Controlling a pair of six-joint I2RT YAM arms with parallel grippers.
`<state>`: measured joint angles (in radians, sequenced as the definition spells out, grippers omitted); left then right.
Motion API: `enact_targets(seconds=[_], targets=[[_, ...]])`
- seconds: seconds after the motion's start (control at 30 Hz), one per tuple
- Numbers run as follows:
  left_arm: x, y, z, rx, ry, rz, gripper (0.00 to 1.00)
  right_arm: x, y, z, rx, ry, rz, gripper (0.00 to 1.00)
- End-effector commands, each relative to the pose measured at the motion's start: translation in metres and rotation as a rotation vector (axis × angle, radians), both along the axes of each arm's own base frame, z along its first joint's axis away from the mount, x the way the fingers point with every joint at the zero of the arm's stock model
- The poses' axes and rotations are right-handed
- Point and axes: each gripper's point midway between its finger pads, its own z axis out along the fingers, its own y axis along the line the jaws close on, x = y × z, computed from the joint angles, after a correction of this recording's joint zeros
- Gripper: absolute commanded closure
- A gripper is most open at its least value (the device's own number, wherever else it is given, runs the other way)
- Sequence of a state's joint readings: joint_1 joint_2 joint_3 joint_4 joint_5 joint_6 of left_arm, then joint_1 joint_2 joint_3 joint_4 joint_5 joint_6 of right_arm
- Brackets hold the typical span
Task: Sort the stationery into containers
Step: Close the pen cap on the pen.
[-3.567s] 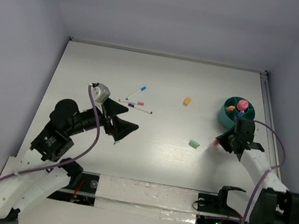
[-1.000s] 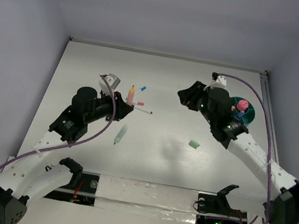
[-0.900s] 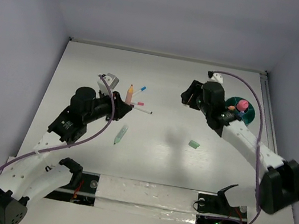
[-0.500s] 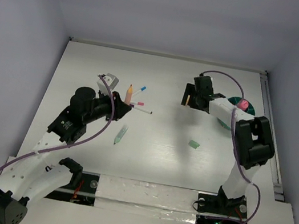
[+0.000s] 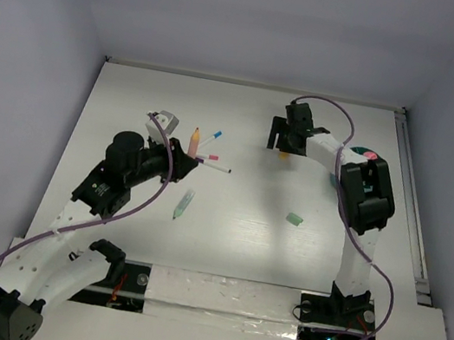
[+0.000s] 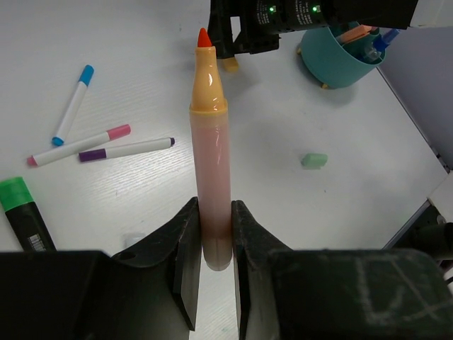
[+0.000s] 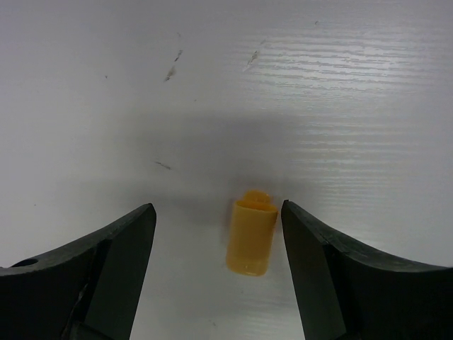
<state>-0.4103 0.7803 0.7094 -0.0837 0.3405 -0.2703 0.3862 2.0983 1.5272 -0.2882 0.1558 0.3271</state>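
Note:
My left gripper (image 6: 211, 258) is shut on the lower end of an orange highlighter (image 6: 210, 152), which stands upright above the table (image 5: 194, 141). My right gripper (image 7: 218, 211) hangs open over a small orange cap-shaped piece (image 7: 252, 238), which lies on the table between the fingers (image 7: 117, 265) and nearer the right one. In the top view that gripper (image 5: 282, 145) is at the far middle. The teal container (image 6: 340, 62) with stationery in it stands to its right, partly hidden by the arm. A green eraser (image 5: 294, 220) and a pale green pen (image 5: 183, 205) lie loose.
Three thin white markers lie near the left gripper: blue-capped (image 6: 71, 106), pink-capped (image 6: 79, 145) and purple-capped (image 6: 127, 149). A green-topped dark pen (image 6: 23, 218) lies at the left edge of the left wrist view. Walls close the table's left, back and right sides.
The right arm swung left from beside the teal container to above the orange piece, and its jaws widened. The left gripper kept the orange highlighter upright, almost still.

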Motion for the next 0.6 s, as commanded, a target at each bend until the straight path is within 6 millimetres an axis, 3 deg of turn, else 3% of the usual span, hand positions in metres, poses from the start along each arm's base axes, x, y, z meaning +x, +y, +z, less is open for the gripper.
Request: enact_targets(seconds=[0.0, 0.17, 0.23, 0.43, 0.57], targets=[[0.0, 0.0, 0.033, -0.031, -0.088, -0.01, 1.0, 0.007, 0.009, 0.009, 0.03, -0.004, 0.044, 0.23], [0.002, 0.001, 0.031, -0.032, -0.084, -0.005, 1.0, -0.005, 0.035, 0.007, 0.104, 0.0, 0.135, 0.24], [0.002, 0.0, 0.031, -0.033, -0.082, -0.011, 1.0, -0.016, 0.058, 0.01, 0.127, -0.005, 0.215, 0.24], [0.003, 0.002, 0.03, -0.033, -0.078, -0.005, 1.0, -0.03, 0.075, 0.015, 0.12, -0.014, 0.267, 0.27], [0.002, 0.001, 0.03, -0.036, -0.078, -0.009, 1.0, -0.034, 0.085, 0.022, 0.062, -0.061, 0.408, 0.26]])
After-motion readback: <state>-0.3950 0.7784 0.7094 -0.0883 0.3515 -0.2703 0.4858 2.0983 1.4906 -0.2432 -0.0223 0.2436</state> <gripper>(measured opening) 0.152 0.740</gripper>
